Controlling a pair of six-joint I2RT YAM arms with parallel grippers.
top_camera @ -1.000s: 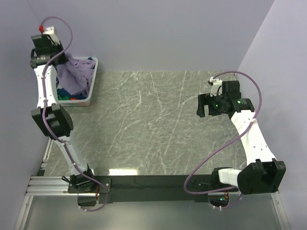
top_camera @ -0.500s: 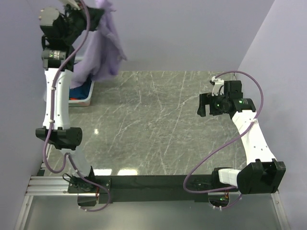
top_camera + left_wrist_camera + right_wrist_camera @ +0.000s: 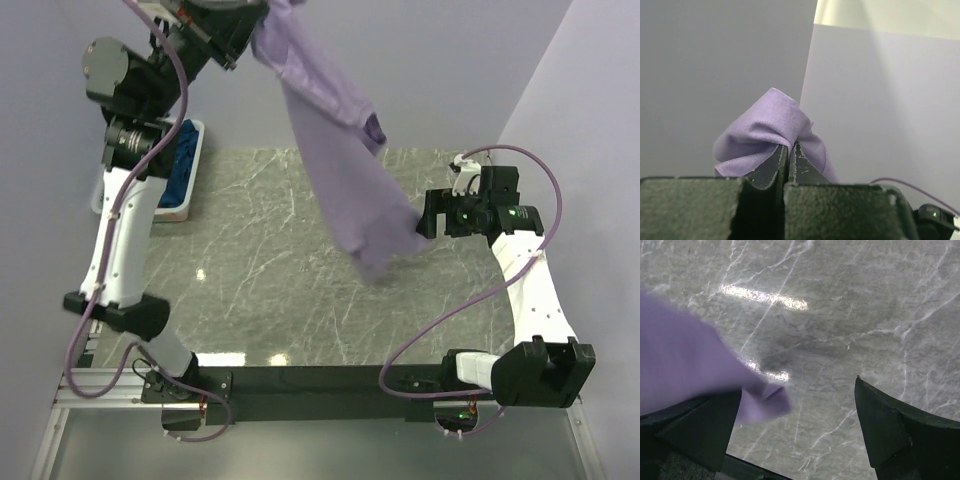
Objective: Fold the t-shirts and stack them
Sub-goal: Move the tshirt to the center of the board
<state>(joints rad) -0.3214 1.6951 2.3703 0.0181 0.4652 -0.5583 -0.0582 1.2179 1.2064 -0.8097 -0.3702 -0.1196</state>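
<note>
My left gripper [image 3: 262,18] is raised high at the top of the top view and is shut on the lavender t-shirt [image 3: 340,160]. The shirt hangs and swings out to the right over the table, its lower end near my right gripper [image 3: 432,226]. In the left wrist view the closed jaws pinch a bunch of lavender cloth [image 3: 771,131]. My right gripper [image 3: 799,430] is open and empty above the marble table; the shirt's blurred hem [image 3: 695,370] passes by its left finger. A blue shirt [image 3: 178,172] lies in the white basket [image 3: 192,180].
The white basket stands at the table's far left, beside the left wall. The grey marble table [image 3: 270,290] spreads between the arms. Purple cables loop round both arms. A wall stands close on the right.
My left arm has lifted the lavender t-shirt out of the basket, raised it high and swung it right over the table. My right gripper has shifted slightly right.
</note>
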